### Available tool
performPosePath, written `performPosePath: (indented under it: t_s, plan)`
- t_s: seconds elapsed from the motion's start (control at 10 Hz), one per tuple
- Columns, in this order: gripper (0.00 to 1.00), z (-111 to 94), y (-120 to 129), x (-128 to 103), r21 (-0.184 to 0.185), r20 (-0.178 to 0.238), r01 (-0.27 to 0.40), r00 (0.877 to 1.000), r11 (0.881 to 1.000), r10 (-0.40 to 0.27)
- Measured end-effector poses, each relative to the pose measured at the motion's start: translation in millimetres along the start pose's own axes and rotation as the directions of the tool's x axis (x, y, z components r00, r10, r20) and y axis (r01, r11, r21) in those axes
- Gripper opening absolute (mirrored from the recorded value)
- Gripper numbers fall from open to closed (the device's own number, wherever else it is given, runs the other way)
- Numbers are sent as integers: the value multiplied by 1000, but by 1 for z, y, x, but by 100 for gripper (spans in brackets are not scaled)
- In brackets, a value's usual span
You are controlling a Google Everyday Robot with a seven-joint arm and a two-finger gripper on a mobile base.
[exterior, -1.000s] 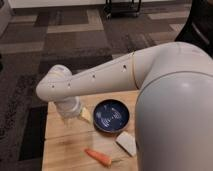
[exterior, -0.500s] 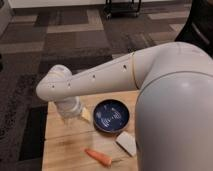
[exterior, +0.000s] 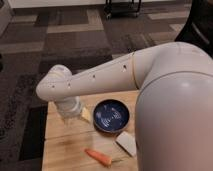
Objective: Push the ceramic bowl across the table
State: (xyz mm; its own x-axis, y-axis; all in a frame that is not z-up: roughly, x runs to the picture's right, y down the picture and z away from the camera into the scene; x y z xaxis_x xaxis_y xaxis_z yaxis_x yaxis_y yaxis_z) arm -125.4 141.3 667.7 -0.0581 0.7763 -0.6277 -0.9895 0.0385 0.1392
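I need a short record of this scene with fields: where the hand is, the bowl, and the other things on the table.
hand: points down over the table, on the left of the bowl in the view
ceramic bowl: dark blue, upright, near the table's middle
carrot: lies flat, nearer the camera than the bowl
white block: right of the carrot, close to the bowl's near rim
table: light wood

Ceramic bowl (exterior: 111,116) glossy dark blue, pale whitish streaks inside; table (exterior: 62,145) pale tan wood, faint plank lines; carrot (exterior: 98,157) orange; block (exterior: 127,143) white; robot arm (exterior: 100,77) off-white, thin orange ring, row of dark dots; gripper (exterior: 72,113) pale grey-white, high over table just left of bowl; carpet (exterior: 75,40) dark grey and brown patchwork.
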Motion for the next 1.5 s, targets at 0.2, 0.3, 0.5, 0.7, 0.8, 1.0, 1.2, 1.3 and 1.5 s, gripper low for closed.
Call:
performPosePath:
  t_s: [0.2, 0.3, 0.5, 0.7, 0.8, 1.0, 1.2, 1.3, 1.5]
  plan:
    - [65, 0, 0, 0, 0, 0, 0, 1000, 1000, 0]
    - [65, 1, -3, -1, -7, 1, -7, 1000, 1000, 7]
    - [65, 5, -25, -12, -61, 49, -43, 998, 997, 46]
    - [65, 15, -53, -13, -90, 71, -75, 994, 993, 82]
    - [65, 16, -52, -12, -96, 69, -78, 994, 992, 85]
    - [65, 15, -51, -12, -99, 69, -76, 994, 992, 83]
    - [65, 16, -50, -12, -98, 67, -75, 994, 992, 82]
    - [65, 16, -50, -12, -98, 67, -76, 994, 992, 82]
    - [65, 16, -50, -12, -98, 67, -75, 994, 992, 81]
